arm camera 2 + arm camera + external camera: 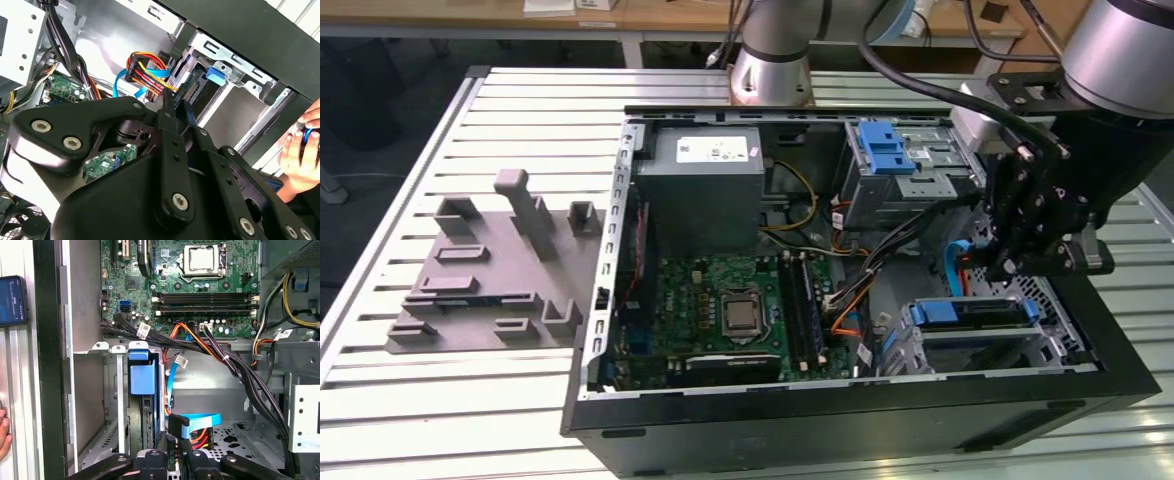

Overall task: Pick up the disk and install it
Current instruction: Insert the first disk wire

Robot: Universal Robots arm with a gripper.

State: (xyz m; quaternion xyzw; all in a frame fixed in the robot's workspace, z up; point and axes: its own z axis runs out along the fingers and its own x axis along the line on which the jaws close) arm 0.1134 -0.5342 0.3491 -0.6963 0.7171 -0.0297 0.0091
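Open computer case point(854, 430) lying on a slatted metal table point(400, 420), arm reaching in from the exterior view's right.

(a) We find the disk point(971, 316) seated in the drive cage point(987, 350) at the case corner nearest the exterior view's lower right. Its blue rail frame faces up toward the open side. Its long axis runs across the exterior view from left to right, parallel to the near case wall. In the first wrist view the disk point(142, 390) appears edge-on between the cage's metal uprights, and in the second wrist view it point(200, 85) lies just beyond the fingertips. We cannot tell which way its label faces.

(b) The gripper point(1014, 268) hangs just above the disk, beside a blue flat cable point(947, 270). In both wrist views its jaws stand drawn close together, and we read them as pinched on a black connector point(176, 426) at the end of that cable. A bundle of red, yellow and orange wires point(145, 67) lies just beside the fingertips point(167, 107).

(c) Elsewhere in the case we note the motherboard point(720, 310), a grey metal box point(707, 190) and an upper bay with a blue latch piece point(887, 150).

(d) A grey fixture point(494, 270) rests on the table right beside the case. A person's hand point(300, 150) is at the case's outer wall.
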